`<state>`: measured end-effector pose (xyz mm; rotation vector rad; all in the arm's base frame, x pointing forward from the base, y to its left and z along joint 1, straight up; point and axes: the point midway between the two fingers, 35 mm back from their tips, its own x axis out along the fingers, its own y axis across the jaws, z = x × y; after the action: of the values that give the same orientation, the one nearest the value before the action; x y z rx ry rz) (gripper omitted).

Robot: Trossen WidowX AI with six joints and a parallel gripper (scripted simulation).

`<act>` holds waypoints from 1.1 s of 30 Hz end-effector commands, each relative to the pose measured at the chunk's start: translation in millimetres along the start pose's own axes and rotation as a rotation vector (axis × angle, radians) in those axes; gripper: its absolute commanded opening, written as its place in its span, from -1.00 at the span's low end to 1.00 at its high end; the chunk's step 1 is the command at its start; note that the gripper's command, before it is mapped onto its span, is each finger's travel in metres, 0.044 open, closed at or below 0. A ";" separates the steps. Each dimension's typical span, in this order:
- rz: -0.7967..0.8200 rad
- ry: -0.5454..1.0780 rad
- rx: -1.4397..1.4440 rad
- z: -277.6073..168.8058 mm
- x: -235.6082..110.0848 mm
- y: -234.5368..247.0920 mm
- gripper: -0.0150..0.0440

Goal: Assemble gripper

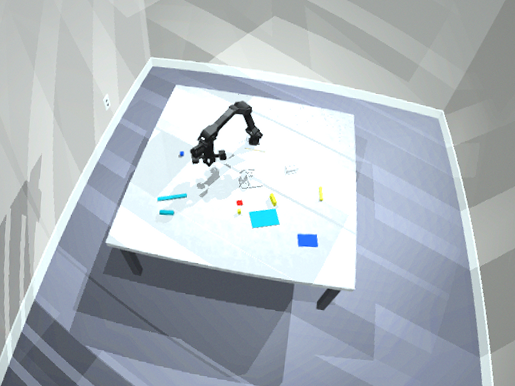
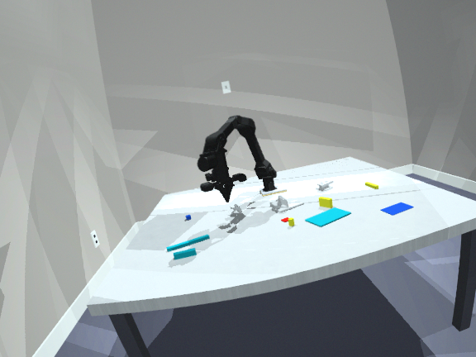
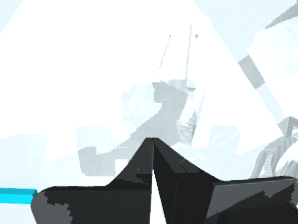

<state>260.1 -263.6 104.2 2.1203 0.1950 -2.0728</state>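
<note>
My gripper (image 1: 210,164) (image 2: 227,201) (image 3: 151,143) is shut with nothing between its fingertips. It hangs above the table left of the gripper base. A pale jaw-like part (image 2: 236,209) (image 3: 188,120) lies on the table just beyond the fingertips in the wrist view. The pale gripper base (image 2: 294,207) lies farther right, with an upright pale part (image 2: 281,202) on or against it; glare hides whether it sits on a pin. Another small pale part (image 1: 291,169) (image 2: 324,186) lies farther right; I cannot tell which part it is. The housing plate cannot be made out for certain.
Two teal bars (image 1: 172,197) (image 2: 184,254) lie front left, a blue cube (image 1: 182,153) (image 2: 188,217) at left. A red piece (image 1: 240,203), yellow blocks (image 1: 273,199) (image 2: 326,202), a cyan plate (image 1: 264,219) (image 2: 328,216) and a blue plate (image 1: 308,241) (image 2: 397,208) lie front and right.
</note>
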 end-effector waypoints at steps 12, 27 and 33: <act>-0.004 -0.001 -0.006 -0.1 25.2 -0.5 -0.49; -0.004 -0.001 -0.006 0.5 48.1 -1.8 -0.49; -0.005 -0.001 -0.006 0.2 48.2 -5.8 -0.49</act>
<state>260.4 -262.6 56.5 2.1178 0.2010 -2.0751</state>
